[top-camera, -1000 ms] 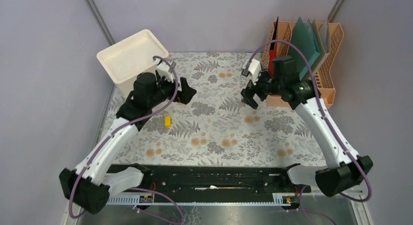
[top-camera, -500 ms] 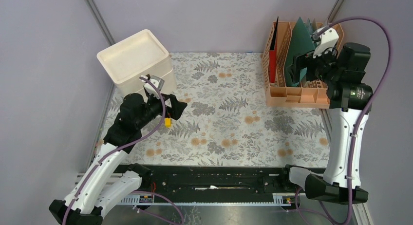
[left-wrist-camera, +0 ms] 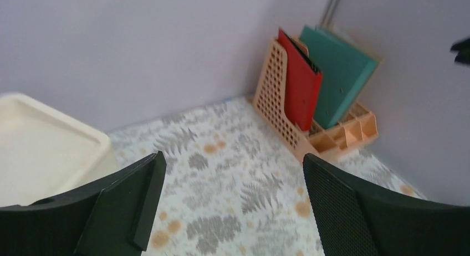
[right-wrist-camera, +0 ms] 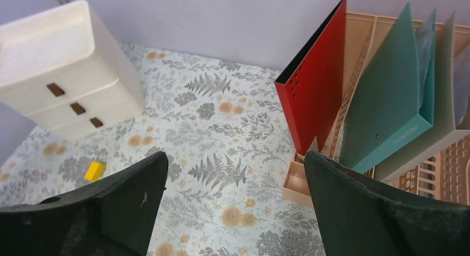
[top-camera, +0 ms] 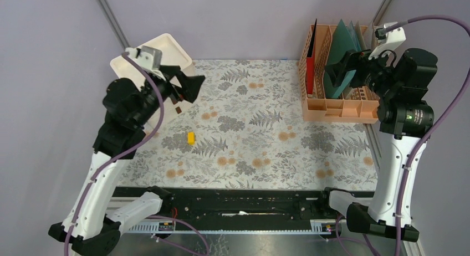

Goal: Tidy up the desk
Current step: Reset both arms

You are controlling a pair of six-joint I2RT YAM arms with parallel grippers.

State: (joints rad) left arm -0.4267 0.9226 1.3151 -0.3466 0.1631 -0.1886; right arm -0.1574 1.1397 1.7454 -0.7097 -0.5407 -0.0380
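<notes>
- The desk (top-camera: pixel 260 150), under a fern-print cloth, fills the middle of the top view.
- A white drawer unit (top-camera: pixel 152 59) sits at 10 o'clock and a peach file organizer (top-camera: pixel 338 107) at 2 o'clock.
- A small yellow block (top-camera: pixel 190 137) lies loose at 9 o'clock.
- The left gripper (top-camera: pixel 187 88) hangs raised beside the drawers, fingers spread wide, holding nothing.
- The right gripper (top-camera: pixel 342 72), by the organizer, is equally wide and empty.
- Likely step: the nearer left arm descends straight over the block, straddles it and closes gently, as it may slide on the cloth.

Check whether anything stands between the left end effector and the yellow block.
Nothing visible does. The left end effector is open, raised beside the white drawer unit. Only the patterned desk shows between it and the yellow block.
</notes>
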